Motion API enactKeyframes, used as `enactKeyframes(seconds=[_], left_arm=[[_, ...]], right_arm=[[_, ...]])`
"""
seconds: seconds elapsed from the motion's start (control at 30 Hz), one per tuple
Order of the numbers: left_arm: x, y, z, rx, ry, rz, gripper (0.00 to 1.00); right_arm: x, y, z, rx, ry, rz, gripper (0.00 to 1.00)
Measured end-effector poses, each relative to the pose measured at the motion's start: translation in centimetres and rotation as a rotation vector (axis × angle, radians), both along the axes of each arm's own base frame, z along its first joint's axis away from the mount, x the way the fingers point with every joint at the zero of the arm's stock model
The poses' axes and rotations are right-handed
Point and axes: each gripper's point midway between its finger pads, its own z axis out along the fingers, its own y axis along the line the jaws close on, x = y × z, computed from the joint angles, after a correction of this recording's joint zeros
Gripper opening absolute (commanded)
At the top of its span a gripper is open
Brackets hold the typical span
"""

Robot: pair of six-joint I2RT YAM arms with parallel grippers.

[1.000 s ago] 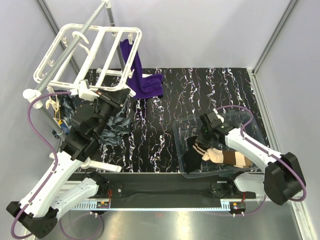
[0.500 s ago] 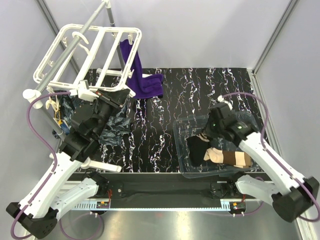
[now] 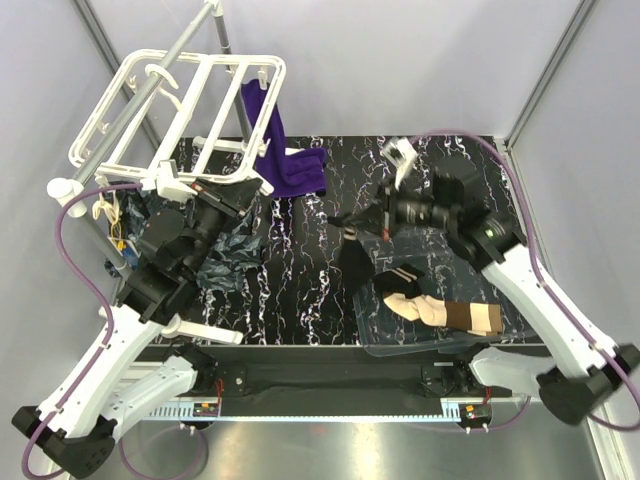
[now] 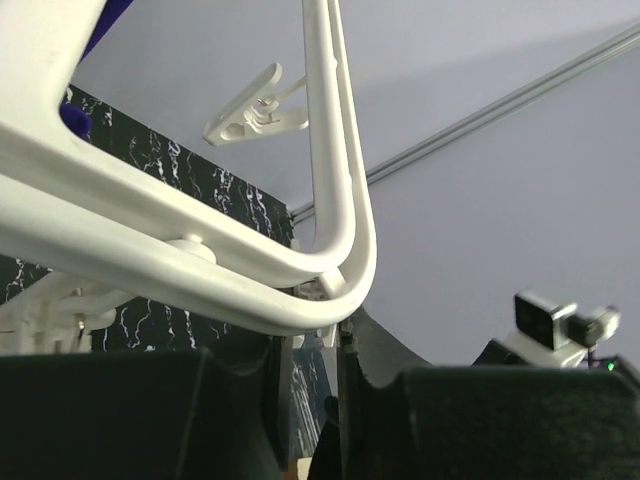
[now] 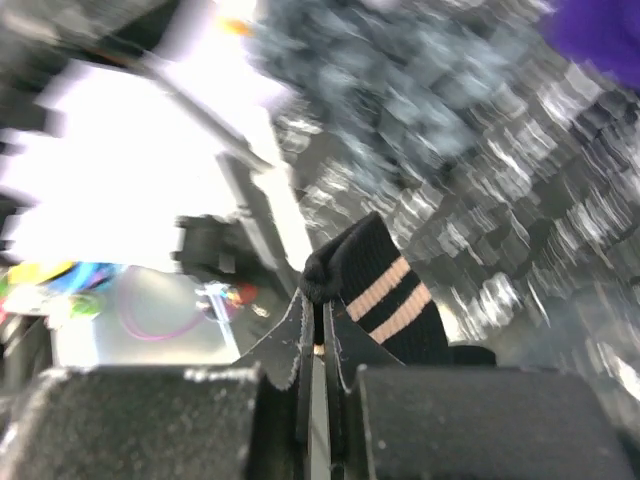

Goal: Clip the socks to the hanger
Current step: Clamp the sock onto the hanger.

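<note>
The beige socks (image 3: 440, 312) lie in the clear bin (image 3: 420, 350) at the near edge. Beyond it the right hand (image 5: 318, 300), closed on just the cuff of the black sock (image 3: 355, 268), hangs it above the table (image 3: 310, 290); so thin a pinch may slip on the way. Farther left, the left hand (image 4: 305, 350) clamps a corner of the hanger (image 4: 340, 200), whose tilted frame may swing its clips (image 4: 255, 105) off line. Table: black, white-veined; walls (image 3: 400, 60) pale grey.
</note>
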Motion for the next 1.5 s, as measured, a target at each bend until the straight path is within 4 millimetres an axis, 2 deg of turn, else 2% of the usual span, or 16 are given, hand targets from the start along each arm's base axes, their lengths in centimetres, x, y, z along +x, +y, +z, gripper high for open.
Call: enactKeyframes(seconds=[0.13,0.2,0.3,0.57,0.8,1.0,1.2,1.5], left_arm=[[-0.2,-0.2,0.3,0.0,-0.011,-0.018,0.0],[-0.5,-0.2,0.6,0.003,-0.022,-0.027,0.0],[-1.1,-0.4,1.3,-0.003,-0.053,-0.052,0.0],[-2.1,-1.0,2.8,-0.007,-0.134,-0.109,0.0],[-2.4,-1.5,3.0,-0.008,-0.172,-0.139,0.0],[-2.5,-1.8,3.1,0.012,-0.213,-0.158,0.0],[-2.7,-1.9,3.6,0.016,-0.244,-0.17,0.0],[-2.7,-2.1,3.4,0.021,-0.253,-0.179,0.0]], right_arm=[[0.6,3.8,4.7,0.135,-0.076,0.199,0.0],[0.8,5.2,6.2,0.186,-0.079,0.275,0.0],[1.4,6.7,7.2,0.246,-0.053,0.343,0.0],[2.6,8.9,5.9,0.296,0.118,0.412,0.0],[3.3,10.0,6.7,0.346,0.168,0.454,0.0],[4.0,10.8,6.6,0.364,0.245,0.474,0.0],[3.9,11.4,6.5,0.373,0.306,0.496,0.0],[2.7,11.8,7.3,0.396,0.325,0.553,0.0]])
